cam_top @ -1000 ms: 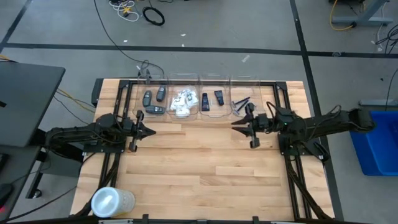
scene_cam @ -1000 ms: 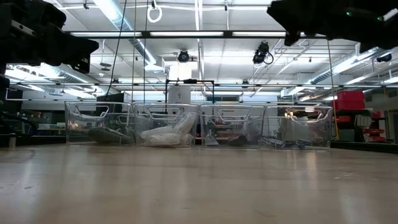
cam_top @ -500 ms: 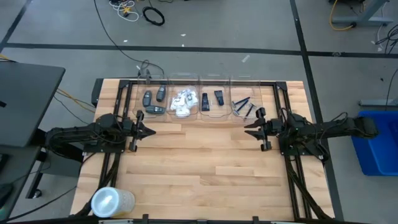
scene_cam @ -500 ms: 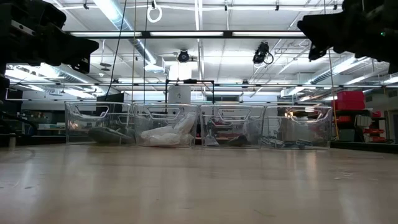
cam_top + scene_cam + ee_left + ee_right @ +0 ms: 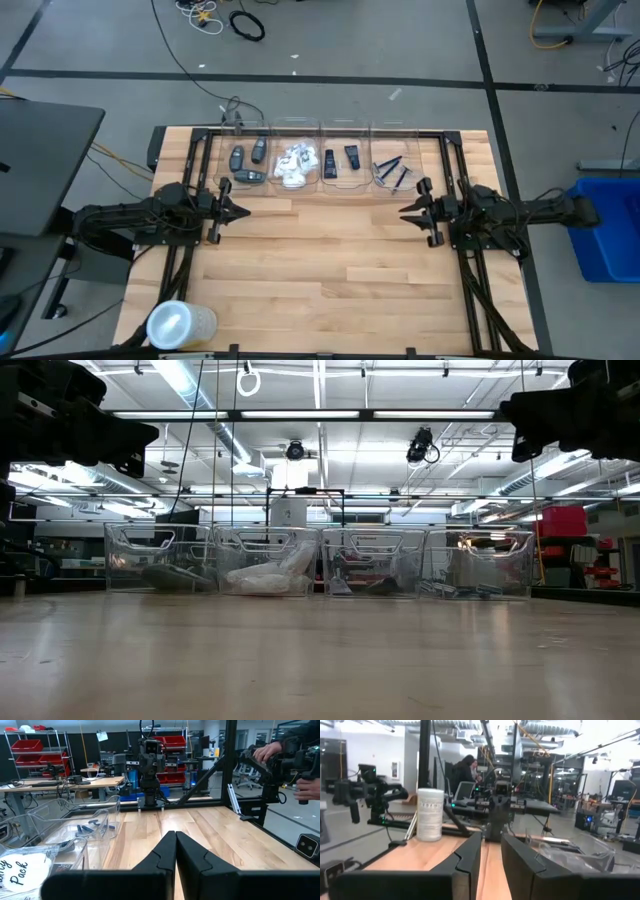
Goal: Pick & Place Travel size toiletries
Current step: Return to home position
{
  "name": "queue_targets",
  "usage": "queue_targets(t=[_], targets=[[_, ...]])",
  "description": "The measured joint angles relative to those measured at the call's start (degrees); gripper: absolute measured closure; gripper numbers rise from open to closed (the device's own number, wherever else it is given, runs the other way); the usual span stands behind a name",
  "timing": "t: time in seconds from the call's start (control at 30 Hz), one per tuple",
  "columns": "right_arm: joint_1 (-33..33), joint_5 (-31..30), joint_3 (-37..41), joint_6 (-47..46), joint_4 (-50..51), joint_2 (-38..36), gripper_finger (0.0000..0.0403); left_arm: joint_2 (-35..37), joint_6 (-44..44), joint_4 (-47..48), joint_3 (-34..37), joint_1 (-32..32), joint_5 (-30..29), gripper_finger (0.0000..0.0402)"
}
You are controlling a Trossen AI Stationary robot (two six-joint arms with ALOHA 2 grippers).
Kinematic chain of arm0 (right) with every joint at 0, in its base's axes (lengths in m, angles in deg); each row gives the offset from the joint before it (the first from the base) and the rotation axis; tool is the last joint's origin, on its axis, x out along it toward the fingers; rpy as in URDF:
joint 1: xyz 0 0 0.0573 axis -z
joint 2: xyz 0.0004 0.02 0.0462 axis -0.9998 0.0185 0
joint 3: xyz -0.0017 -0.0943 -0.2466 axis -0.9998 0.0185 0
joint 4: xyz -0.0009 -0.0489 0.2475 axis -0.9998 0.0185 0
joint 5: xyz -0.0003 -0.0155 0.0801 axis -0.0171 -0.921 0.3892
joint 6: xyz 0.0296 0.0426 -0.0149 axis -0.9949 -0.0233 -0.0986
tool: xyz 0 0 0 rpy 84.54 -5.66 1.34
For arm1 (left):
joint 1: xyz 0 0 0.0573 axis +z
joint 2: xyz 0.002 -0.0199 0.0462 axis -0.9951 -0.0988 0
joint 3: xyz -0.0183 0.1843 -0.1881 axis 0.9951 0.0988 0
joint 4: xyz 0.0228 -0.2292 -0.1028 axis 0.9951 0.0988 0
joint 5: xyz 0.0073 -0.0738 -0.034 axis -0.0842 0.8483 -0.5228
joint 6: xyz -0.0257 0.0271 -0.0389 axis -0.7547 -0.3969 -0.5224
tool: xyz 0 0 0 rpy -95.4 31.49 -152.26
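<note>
Pulled back from the clear bins (image 5: 345,124), right claw (image 5: 405,212) hangs narrowly parted above the table (image 5: 330,260); left claw (image 5: 243,211) waits, closed.

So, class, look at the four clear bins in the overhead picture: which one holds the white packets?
The second bin from the left arm's side holds the white packets. Its neighbours hold dark grey cases, black tubes and thin razors.

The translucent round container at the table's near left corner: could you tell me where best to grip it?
Probably by the round side wall of the container, about mid-height, coming in level from the middle of the table: it stands upright by the corner, so that side is open. The left gripper, shut, is nearer; the right gripper waits opposite.
</note>
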Motion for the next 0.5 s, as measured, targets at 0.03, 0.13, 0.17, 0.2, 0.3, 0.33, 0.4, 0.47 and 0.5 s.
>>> queue_targets(t=[0.03, 0.13, 0.17, 0.2, 0.3, 0.33, 0.4, 0.47, 0.5], targets=[[-0.02, 0.00, 0.00, 0.14, 1.76, -1.19, 0.0316, 0.00, 0.00, 0.02, 0.00, 0.02, 0.00, 0.0387], [-0.02, -0.02, 0.00, 0.50, 7.14, -4.78, 0.0317, 0.00, 0.00, 0.01, 0.00, 0.01, 0.00, 0.0387], [-0.02, -0.02, 0.00, 0.54, 8.88, -5.82, 0.0317, 0.00, 0.00, 0.02, 0.00, 0.00, 0.00, 0.0387], [-0.02, -0.02, 0.00, 0.54, 10.56, -6.79, 0.0317, 0.00, 0.00, 0.00, 0.00, 0.02, 0.00, 0.0387], [-0.02, -0.04, 0.00, 0.56, 15.44, -9.36, 0.0316, 0.00, 0.00, 0.02, 0.00, 0.02, 0.00, 0.0387], [-0.02, -0.12, 0.00, 0.56, 17.06, -10.18, 0.0316, 0.00, 0.00, 0.00, -0.02, 0.01, 0.00, 0.0387], [-0.02, -0.97, 0.00, 0.58, 19.93, -11.60, 0.0317, 0.00, 0.00, 0.02, 0.00, 0.02, 0.00, 0.0387], [-0.02, -2.04, 0.00, 0.58, 21.82, -12.57, 0.0317, 0.00, 0.00, 0.01, 0.00, 0.02, 0.00, 0.0387], [-0.02, -2.18, 0.00, 0.61, 22.50, -12.92, 0.0317, 0.00, 0.00, 0.02, 0.00, 0.00, 0.00, 0.0387]])
